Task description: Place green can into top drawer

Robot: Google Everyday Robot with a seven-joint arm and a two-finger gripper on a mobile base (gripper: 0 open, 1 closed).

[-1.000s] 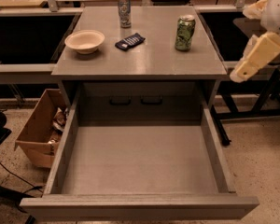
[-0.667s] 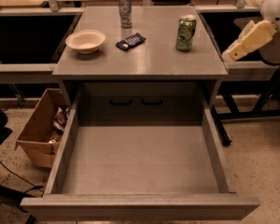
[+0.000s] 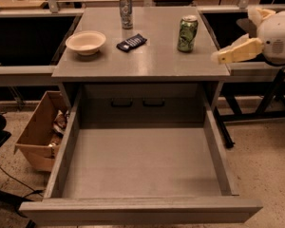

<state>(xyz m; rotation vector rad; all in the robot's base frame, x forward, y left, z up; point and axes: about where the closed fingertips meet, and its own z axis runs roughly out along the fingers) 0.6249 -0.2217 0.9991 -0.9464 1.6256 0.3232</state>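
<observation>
Green can [image 3: 187, 33] upright, axis vertical | hand [image 3: 221, 57] right of it, grip unclear | top drawer [image 3: 142, 211] open

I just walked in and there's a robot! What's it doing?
The robot should put the green can in the drawer. Its gripper hangs by the right edge of the cabinet top, apart from the can, which stands upright there, not yet picked up. The drawer is pulled open with nothing inside. A bowl, a silver can and a dark packet sit on top too.
</observation>
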